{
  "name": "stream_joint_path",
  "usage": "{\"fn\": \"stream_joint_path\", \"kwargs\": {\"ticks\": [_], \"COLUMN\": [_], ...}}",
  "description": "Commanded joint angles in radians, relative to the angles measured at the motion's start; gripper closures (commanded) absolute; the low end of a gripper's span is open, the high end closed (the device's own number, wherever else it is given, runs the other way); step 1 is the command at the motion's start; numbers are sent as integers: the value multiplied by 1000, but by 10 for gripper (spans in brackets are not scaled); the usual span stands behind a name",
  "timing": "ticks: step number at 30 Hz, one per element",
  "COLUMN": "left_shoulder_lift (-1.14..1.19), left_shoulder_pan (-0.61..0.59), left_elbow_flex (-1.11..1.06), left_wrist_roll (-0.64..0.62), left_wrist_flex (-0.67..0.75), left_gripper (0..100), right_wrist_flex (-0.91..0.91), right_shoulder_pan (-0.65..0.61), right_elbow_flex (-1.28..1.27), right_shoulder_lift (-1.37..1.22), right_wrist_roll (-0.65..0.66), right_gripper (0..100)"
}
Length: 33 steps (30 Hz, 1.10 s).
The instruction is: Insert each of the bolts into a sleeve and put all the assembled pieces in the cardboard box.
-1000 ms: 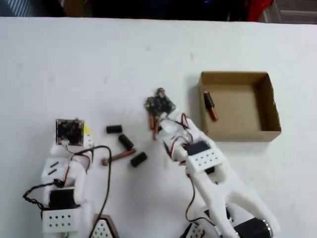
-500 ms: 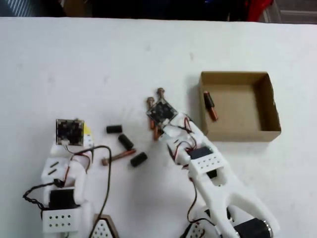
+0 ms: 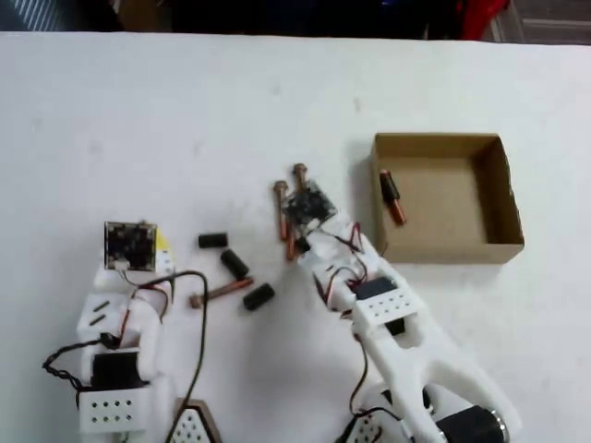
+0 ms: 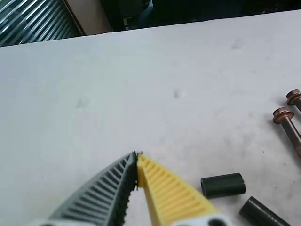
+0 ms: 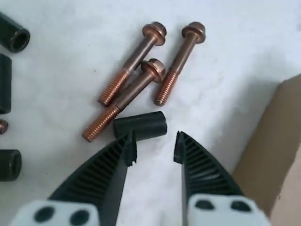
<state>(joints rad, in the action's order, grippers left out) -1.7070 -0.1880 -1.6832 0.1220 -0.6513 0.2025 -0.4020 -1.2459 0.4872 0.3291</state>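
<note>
My right gripper is open just short of a black sleeve that lies on its side across the gap, touching neither finger. Three copper bolts lie fanned out beyond that sleeve. In the high view two of the bolts lie at the tip of the right arm, left of the cardboard box. One assembled piece lies inside the box. My left gripper is shut and empty over bare table, with a sleeve lying to one side of it.
Three loose sleeves and a further bolt lie between the two arms. The left arm sits at the near left. Open white table stretches behind and to the left.
The right arm has drawn back a little toward the near edge, uncovering the heads of two bolts. The left arm has not moved.
</note>
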Motion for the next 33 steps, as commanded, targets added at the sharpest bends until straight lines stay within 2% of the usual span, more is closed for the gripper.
{"fn": "stream_joint_path", "kwargs": {"ticks": [1, 7, 11, 17, 23, 27, 33], "left_shoulder_lift": [-10, -10, -10, -10, -10, -10, -10], "left_shoulder_pan": [-7, -7, -7, -7, -5, -5, -5], "left_elbow_flex": [6, 6, 6, 6, 6, 6, 6], "left_wrist_roll": [8, 8, 8, 8, 8, 8, 8], "left_wrist_flex": [38, 38, 38, 40, 40, 40, 40], "left_gripper": [977, 977, 977, 977, 977, 977, 977], "right_wrist_flex": [-12, -12, -12, -19, -22, -58, 74], "right_shoulder_pan": [4, -50, -58, -51, -50, -41, -24], "right_elbow_flex": [-5, -8, -2, 0, 0, 61, 201], "right_shoulder_lift": [21, 21, 21, 21, -2, -136, -252], "right_wrist_roll": [-141, -187, -364, -470, -476, -477, -480], "right_gripper": [873, 872, 872, 872, 872, 872, 875]}}
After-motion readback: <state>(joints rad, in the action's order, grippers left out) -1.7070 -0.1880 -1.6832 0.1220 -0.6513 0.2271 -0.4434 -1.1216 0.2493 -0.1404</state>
